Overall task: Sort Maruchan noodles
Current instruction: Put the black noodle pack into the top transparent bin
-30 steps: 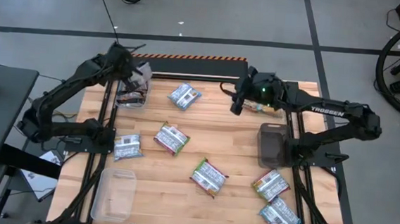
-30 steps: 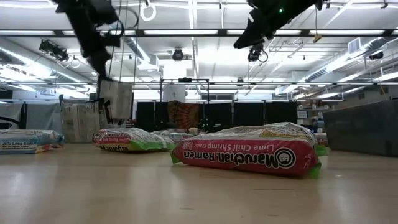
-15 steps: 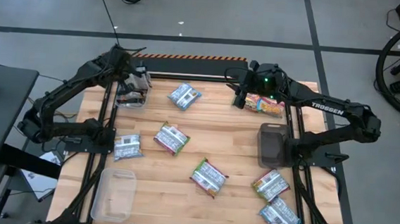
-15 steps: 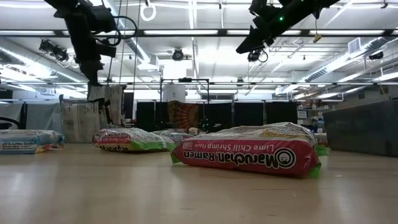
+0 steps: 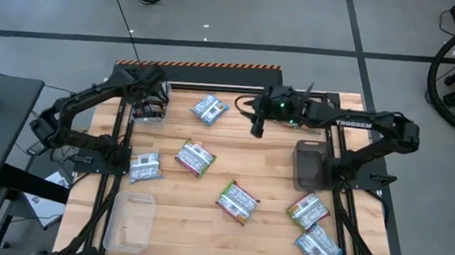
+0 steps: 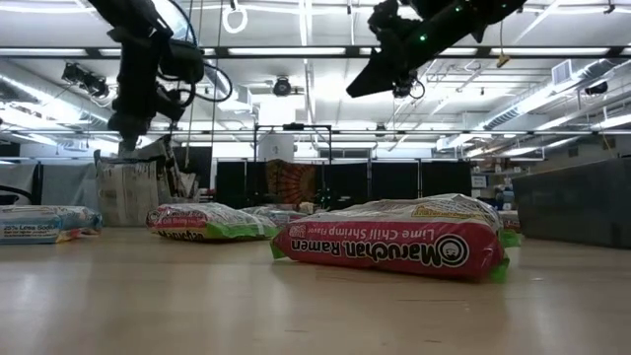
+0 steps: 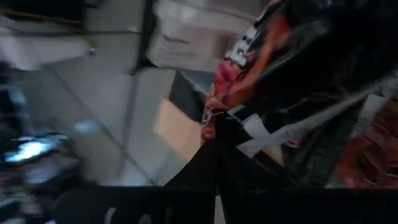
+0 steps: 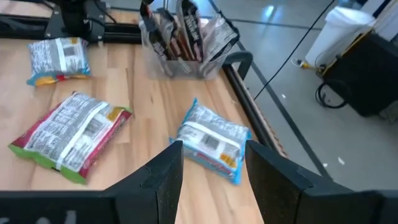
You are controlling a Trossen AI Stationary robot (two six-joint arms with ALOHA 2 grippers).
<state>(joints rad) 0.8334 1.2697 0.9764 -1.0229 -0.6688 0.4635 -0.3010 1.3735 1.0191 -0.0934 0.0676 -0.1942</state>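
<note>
1. Our right gripper (image 5: 257, 129) hangs over the far middle of the table (image 5: 272, 179) with its fingers (image 8: 166, 177) apart and nothing between them. In the right wrist view the blue packet (image 8: 211, 140) lies just ahead of the gap. If we come down off-centre, one finger may land on the wrapper and shove it toward the table's edge rather than straddle it.

2. That packet is puffy and slick, we judge. A pinch on the film alone could let it slide out on the lift.

3. Our left gripper (image 5: 151, 100) is shut, up over the far-left bin (image 5: 150, 112), where dark packets (image 8: 177, 37) stand on end. The left wrist view is too blurred for us to say whether anything is held. If a wrapper is snagged between the fingers, moving off could drag it out or tip the bin.

4. The packets in that bin lean loosely. A brush from either arm could topple them onto the table.

5. The other noodles lie scattered: a green one (image 5: 195, 157) mid-table, a blue one (image 5: 144, 168) at the left, another green one (image 5: 237, 200) nearer the front, and two (image 5: 313, 228) at the front right. The dark bin (image 5: 310, 165) sits right of centre and the clear bin (image 5: 128, 221) at the front left. Dropping the blue packet in the wrong bin would spoil the sort.

6. Both arms work the far edge, so a wide swing could make them clash.
</note>
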